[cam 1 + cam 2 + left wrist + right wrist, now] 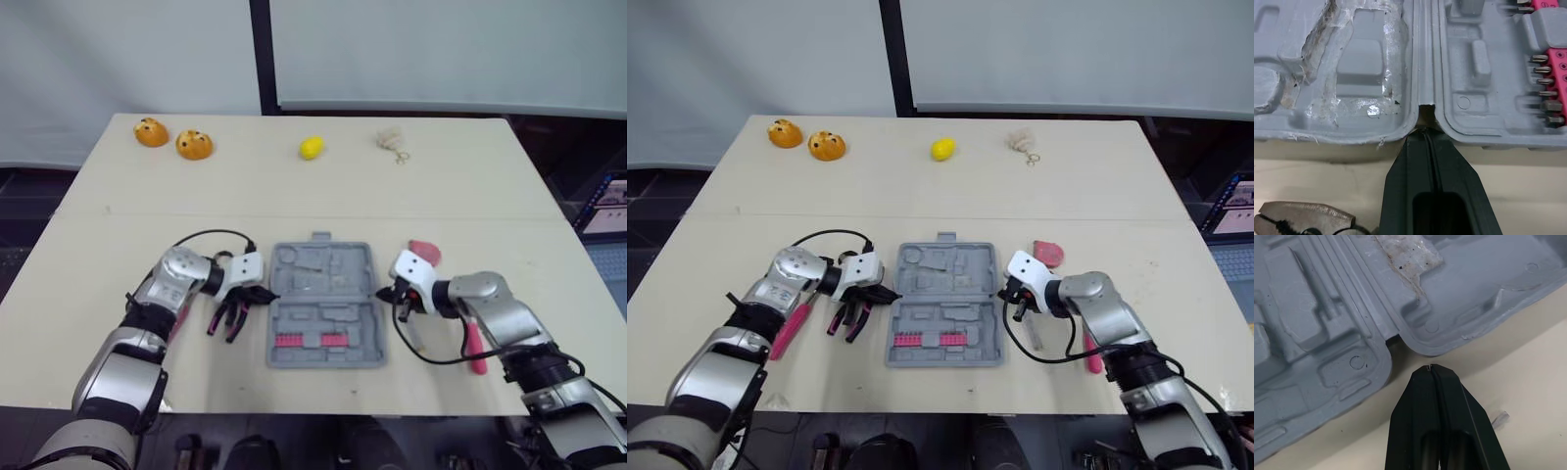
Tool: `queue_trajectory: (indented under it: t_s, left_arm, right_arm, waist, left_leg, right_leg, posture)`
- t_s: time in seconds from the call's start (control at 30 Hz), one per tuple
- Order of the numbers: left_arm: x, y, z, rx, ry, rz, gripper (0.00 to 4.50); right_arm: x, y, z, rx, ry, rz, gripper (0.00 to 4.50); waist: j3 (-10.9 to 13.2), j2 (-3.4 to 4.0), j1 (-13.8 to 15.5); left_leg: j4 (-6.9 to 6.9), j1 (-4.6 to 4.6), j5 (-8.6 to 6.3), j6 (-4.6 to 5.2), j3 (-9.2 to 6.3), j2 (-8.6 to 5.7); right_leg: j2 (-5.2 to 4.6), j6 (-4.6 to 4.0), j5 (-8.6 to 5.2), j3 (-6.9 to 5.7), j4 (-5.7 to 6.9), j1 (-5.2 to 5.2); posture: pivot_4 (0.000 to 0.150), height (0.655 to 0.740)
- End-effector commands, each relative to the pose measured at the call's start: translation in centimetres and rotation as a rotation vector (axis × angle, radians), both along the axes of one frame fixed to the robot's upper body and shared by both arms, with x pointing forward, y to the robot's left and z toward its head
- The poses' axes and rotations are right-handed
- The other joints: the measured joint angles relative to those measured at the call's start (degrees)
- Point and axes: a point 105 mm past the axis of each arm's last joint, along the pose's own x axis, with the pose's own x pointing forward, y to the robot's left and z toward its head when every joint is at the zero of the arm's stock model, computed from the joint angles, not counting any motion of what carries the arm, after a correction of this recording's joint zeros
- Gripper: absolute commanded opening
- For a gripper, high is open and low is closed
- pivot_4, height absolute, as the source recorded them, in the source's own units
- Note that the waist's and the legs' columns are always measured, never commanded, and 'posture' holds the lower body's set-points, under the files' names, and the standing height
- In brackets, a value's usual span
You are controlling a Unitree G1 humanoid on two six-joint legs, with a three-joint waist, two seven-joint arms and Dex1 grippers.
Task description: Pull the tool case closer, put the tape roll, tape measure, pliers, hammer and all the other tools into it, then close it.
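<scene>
The grey tool case (pixel 321 304) lies open and flat at the table's front middle, with a pink bit holder (pixel 1559 73) in its near half. My left gripper (pixel 266 294) is shut, and its tip (pixel 1426 132) rests against the hinge notch on the case's left side. My right gripper (pixel 1430 368) is shut and sits just off the hinge notch on the right side (pixel 384 292). Pliers (pixel 227 318) lie left of the case, under my left gripper. A pink-handled tool (pixel 475 348) lies under my right arm, and a pink round object (pixel 426 253) sits behind that gripper.
Another pink-handled tool (pixel 789 328) lies beneath my left forearm. At the table's far edge are two orange toys (pixel 171 137), a yellow lemon (pixel 312 148) and a beige object with a ring (pixel 392 140). A thin pale tool (pixel 411 333) lies right of the case.
</scene>
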Motion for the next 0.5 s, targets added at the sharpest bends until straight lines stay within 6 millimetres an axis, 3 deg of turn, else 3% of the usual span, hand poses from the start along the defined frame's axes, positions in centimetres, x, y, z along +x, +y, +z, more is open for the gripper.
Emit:
queue_trajectory:
  t_s: [0.03, 0.3, 0.5]
  left_arm:
    - [0.2, -0.6, 0.3, -0.001, -0.031, -0.005, 0.04]
    - [-0.8, -1.3, -0.2, -0.020, -0.012, -0.017, 0.04]
    - [-2.7, -1.0, -1.1, 0.001, 0.025, -0.047, 0.04]
  right_arm:
    - [0.3, 0.5, 0.7, 0.010, -0.030, 0.007, 0.05]
    - [-1.0, 2.7, 1.5, 0.101, -0.022, 0.044, 0.05]
    - [-2.4, 2.9, 0.7, 0.106, -0.001, 0.039, 0.05]
  waist:
    - [0.0, 0.00, 0.0]
    - [0.0, 0.03, 0.0]
    - [-0.1, 0.17, -0.3]
  left_leg:
    - [0.00, 0.00, 0.00, 0.00, 0.00, 0.00]
    - [-0.01, -0.01, 0.01, -0.02, 0.00, 0.02]
    - [-0.03, 0.00, 0.02, -0.04, 0.00, 0.02]
  right_leg:
    - [0.00, 0.00, 0.00, 0.00, 0.00, 0.00]
    - [0.00, 0.00, 0.00, 0.00, 0.04, -0.05]
    - [0.00, -0.02, -0.01, 0.01, 0.05, -0.05]
  posture:
    - [0.150, 0.7400]
    - [0.150, 0.7400]
    - [0.150, 0.7400]
